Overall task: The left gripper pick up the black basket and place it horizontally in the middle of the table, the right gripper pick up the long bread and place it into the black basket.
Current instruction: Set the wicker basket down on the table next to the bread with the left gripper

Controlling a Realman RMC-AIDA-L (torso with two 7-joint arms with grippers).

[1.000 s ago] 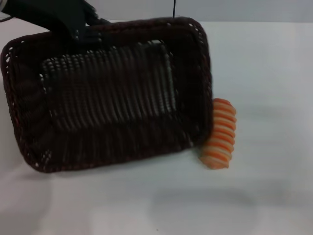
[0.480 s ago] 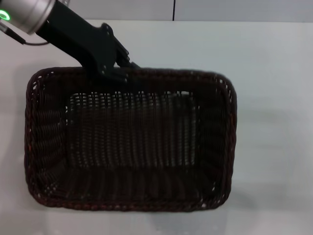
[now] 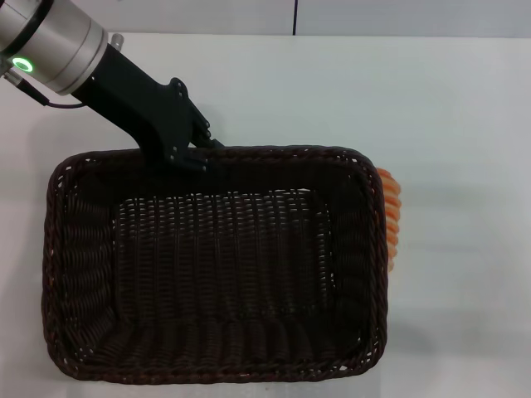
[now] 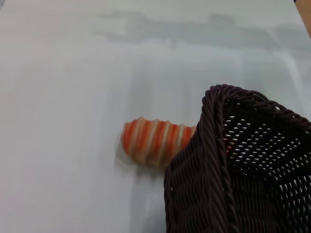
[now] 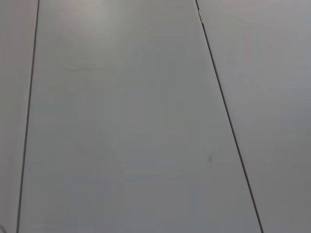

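Observation:
The black basket [image 3: 216, 265] lies lengthwise across the near middle of the white table [image 3: 448, 108], open side up. My left gripper [image 3: 197, 152] is shut on the basket's far rim, left of its middle. The long bread [image 3: 390, 217] lies on the table right beside the basket's right wall; only a striped orange sliver shows in the head view. In the left wrist view the bread [image 4: 155, 141] lies partly behind the basket's corner [image 4: 228, 160]. The right gripper is out of view.
The right wrist view shows only a plain grey panelled surface [image 5: 126, 121] with dark seams. The table's far edge meets a grey wall [image 3: 373, 16].
The basket has come down and towards me, levelling out with its long side across the table. The left arm moved with it. The bread, hidden half a second ago, shows again at the right wall.

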